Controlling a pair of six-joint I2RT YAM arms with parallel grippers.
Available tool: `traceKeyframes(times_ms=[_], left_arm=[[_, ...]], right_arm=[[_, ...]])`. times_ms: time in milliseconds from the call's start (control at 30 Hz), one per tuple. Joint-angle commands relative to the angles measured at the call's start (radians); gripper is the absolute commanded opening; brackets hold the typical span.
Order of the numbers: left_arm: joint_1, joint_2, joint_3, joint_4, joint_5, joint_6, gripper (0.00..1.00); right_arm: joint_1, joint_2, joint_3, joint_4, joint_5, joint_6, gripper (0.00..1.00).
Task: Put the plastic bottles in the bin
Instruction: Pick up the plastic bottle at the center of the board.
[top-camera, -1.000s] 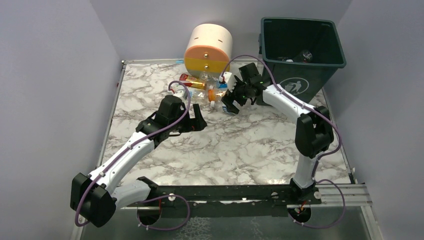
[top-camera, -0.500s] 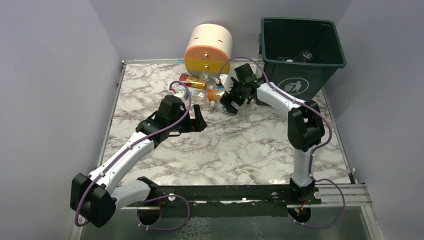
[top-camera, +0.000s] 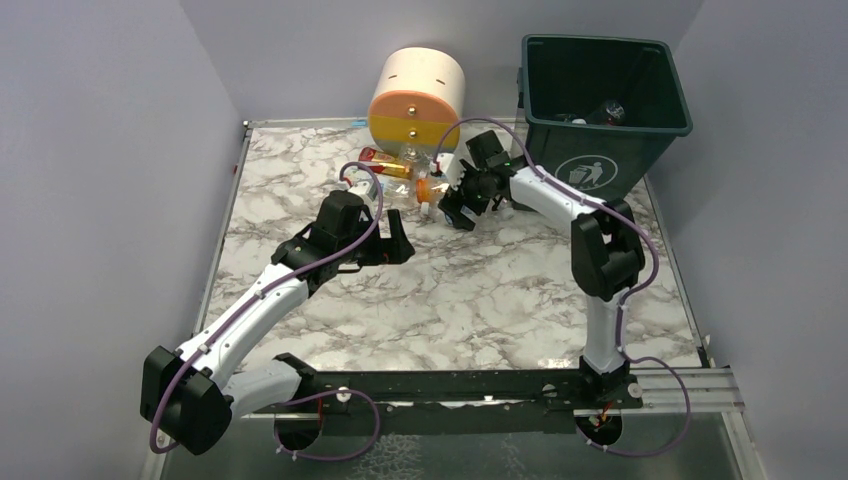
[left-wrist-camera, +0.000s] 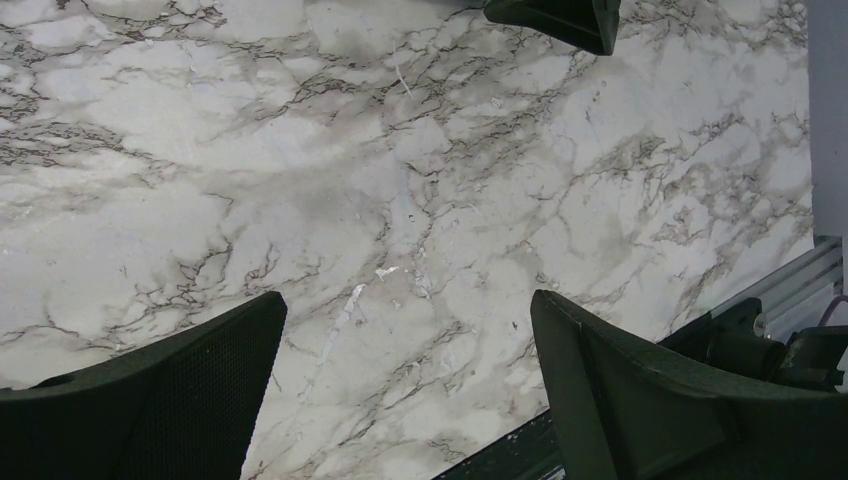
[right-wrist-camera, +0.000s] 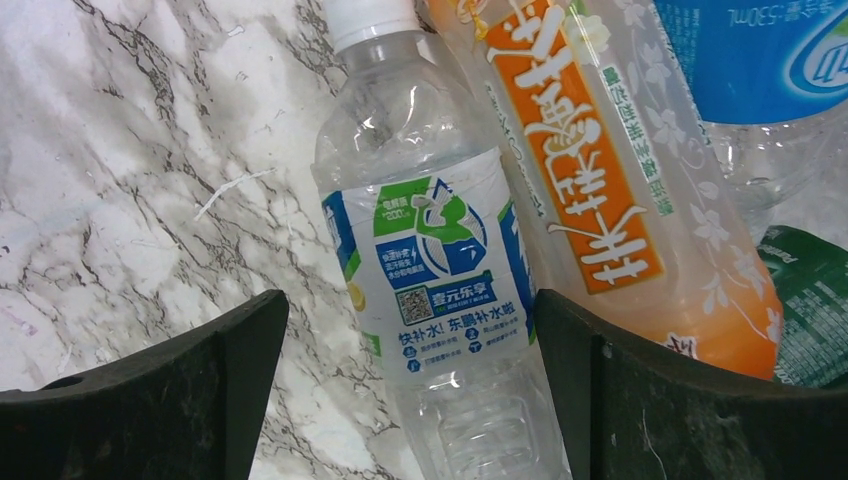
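left gripper: jaws wide, nothing between them; hangs over bare marble table, well apart from the pile
drawer unit: round cream/orange thing at the back edge, not part of the job; the pile lies just in front of it
plastic bottles: small heap on the table, between drawer unit and right arm; can't count them from the top view, the right wrist view shows at least four
clear bottle: white cap, green/blue label, lying flat on the marble at the near edge of the heap, touching the orange-label bottle beside it
others in heap: blue-label bottle and a green label further right, both partly cut off
right gripper: down at the heap, jaws wide, one either side of the clear bottle; no squeeze on it that I can see
bin: dark green, back right corner, right of the heap; a few binned bottles show at the bottom
done: looks like part of the lot is in
left: whole heap on the table, nothing held; clear bottle looks like the next pick, then lift and carry right to the bin
risk: neighbours touching it may roll when it goes
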Motion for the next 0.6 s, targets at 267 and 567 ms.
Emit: traceKeyframes(times_ms=[267, 567], left_arm=[[0.008, -0.015, 0.003, 0.013, 0.031, 0.006, 0.99], [0.008, -0.044, -0.017, 0.014, 0.033, -0.004, 0.99]], right_arm=[[0.055, -0.013, -0.084, 0.059, 0.021, 0.044, 0.84], [0.069, -0.028, -0.094, 0.054, 0.033, 0.086, 0.66]])
